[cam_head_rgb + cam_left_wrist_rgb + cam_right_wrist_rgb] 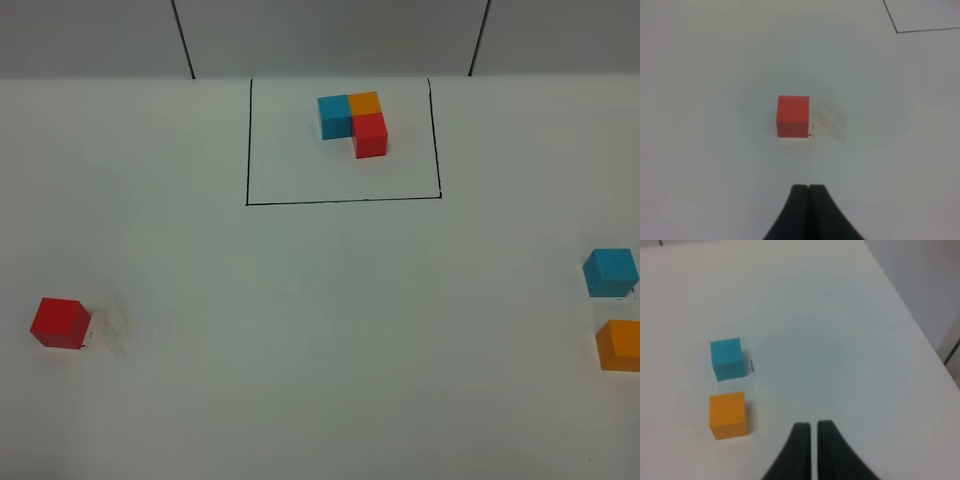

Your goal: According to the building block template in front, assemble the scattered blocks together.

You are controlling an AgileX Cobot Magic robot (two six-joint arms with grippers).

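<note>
Left gripper: your left gripper (808,189) has its two dark fingers pressed together with nothing between them. It is above the bare table (320,400).
Ahead of the left gripper: you see the red cube (793,116) in front of the fingertips and clearly apart from them. A corner of the black frame (343,200) shows farther off beyond the cube.
Right gripper: your right gripper (813,426) is all but closed, with only a thin slit between the fingers, and it holds nothing.
Ahead of the right gripper: you see the orange cube (728,415) off to one side of the tips, untouched. The blue cube (729,359) lies just past it, with a small gap between the two.
Red cube and the frame: in the high view the red cube sits well outside the frame, far off its left near corner. A faint grey smudge (115,328) marks the table beside it.
Blue and orange cubes and the frame: both sit well outside, off the frame's right near corner. The orange one is farther from the frame and is cut by the picture's edge.
Template: the template (355,118) stands inside the frame, toward its far side. Blue and orange sit side by side, and red is against the orange on the near side, making an L.
</note>
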